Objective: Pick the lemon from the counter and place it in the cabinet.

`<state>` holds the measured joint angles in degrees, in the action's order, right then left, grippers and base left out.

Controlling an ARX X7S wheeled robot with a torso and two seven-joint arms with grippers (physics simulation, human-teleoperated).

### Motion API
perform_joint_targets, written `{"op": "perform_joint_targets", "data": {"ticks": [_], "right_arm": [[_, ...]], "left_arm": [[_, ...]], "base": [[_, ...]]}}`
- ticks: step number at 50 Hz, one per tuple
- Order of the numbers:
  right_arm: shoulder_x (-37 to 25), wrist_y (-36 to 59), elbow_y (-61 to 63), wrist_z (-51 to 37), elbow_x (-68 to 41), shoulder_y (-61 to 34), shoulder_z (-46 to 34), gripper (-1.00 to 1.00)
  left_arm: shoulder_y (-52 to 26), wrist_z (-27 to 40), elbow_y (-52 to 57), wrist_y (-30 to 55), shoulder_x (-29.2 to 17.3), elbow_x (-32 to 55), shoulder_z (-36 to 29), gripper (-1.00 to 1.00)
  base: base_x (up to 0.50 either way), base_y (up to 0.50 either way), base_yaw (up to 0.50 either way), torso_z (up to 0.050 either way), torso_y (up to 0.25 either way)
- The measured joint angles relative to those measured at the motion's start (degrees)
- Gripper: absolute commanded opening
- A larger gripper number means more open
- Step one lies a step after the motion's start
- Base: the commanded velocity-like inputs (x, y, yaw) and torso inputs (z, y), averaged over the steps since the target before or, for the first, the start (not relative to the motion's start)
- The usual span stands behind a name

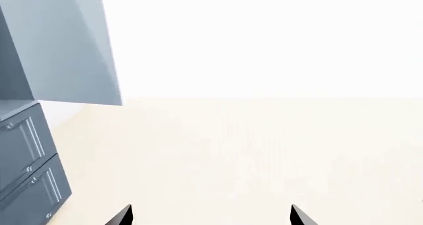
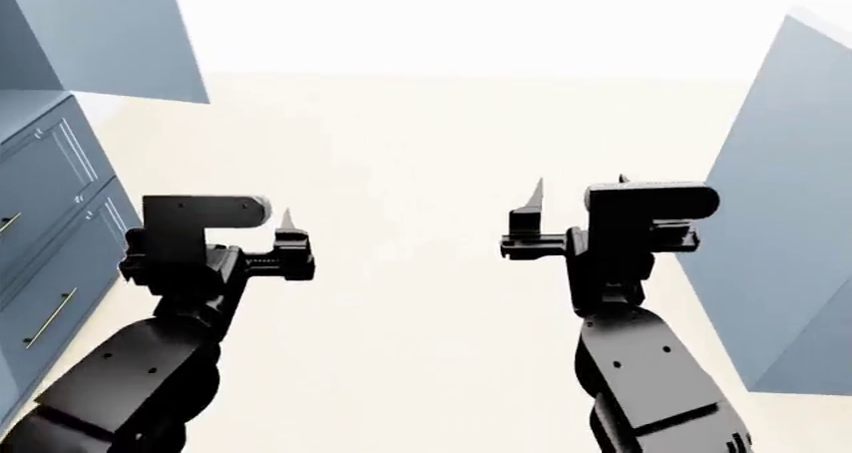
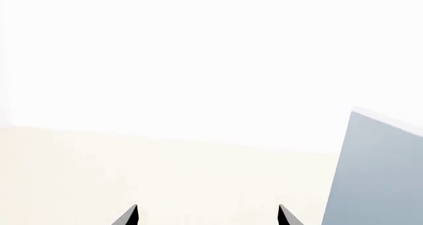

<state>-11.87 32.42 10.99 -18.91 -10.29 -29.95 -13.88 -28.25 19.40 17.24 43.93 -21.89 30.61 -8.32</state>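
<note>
Both arms are hovering over the floor (image 2: 426,154). The left gripper (image 1: 210,216) is showing fingertips spread wide, holding nothing; the right gripper (image 3: 208,216) is likewise released and empty. The cabinet (image 2: 54,224), with its brass handles, is standing beside the left gripper. The lemon is appearing in no view.

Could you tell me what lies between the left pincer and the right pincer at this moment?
Nothing: the head view shows only bare cream surface between the left pincer and the right pincer. No lemon shows in any view.
</note>
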Motion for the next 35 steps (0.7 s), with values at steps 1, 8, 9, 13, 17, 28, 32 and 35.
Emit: {"op": "perform_joint_targets", "data": {"ticks": [1,8,9,13,17,28,32,35], "right_arm": [[0.31,0.88,-0.8,0.15,-0.23,-1.92,0.16,1.0],[3.06,2.96,-12.06,0.74,-0.59,-15.44,0.68,1.0],[3.48,2.85,-14.18,0.78,-0.55,-17.28,0.71,1.0],[5.17,1.77,-22.92,0.91,-0.37,-24.32,0.75,1.0],[6.8,-0.21,-32.16,0.92,-0.28,-30.97,0.85,1.0],[10.05,-9.99,-59.21,-0.23,-3.99,-46.37,-2.21,1.0],[10.65,-13.88,-67.49,-1.02,-7.76,-50.48,-5.43,1.0],[10.95,-16.2,-72.2,-1.54,-10.33,-52.81,-7.54,1.0]], "left_arm": [[-2.01,-0.28,-0.63,1.12,-0.19,0.45,0.12,1.0],[-15.51,-3.36,-7.6,6.23,-1.08,2.33,0.13,1.0],[-17.33,-3.89,-9.02,6.52,-1.13,2.37,0.04,1.0],[-24.09,-6.05,-15.36,6.66,-1.18,1.98,-0.48,1.0],[-29.93,-8.12,-22.18,5.53,-0.97,1.15,-0.99,1.0],[-40.4,-12.19,-38.77,-0.06,0.15,-1.64,-1.91,1.0],[-42.43,-13.19,-42.57,-1.57,0.55,-2.32,-2.27,1.0],[-43.49,-13.78,-44.67,-2.44,0.8,-2.67,-2.48,1.0]], "base": [[0.0,0.0,0.0,0.0,0.0],[0.0,0.0,0.0,0.0,0.0],[0.0,0.0,0.0,0.0,0.0],[0.0,0.0,0.0,0.0,0.0],[0.0,0.0,0.0,0.0,0.0],[0.0,0.0,0.0,0.0,0.0],[0.0,0.0,0.0,0.0,0.0],[0.0,0.0,0.0,0.0,0.0]]}}
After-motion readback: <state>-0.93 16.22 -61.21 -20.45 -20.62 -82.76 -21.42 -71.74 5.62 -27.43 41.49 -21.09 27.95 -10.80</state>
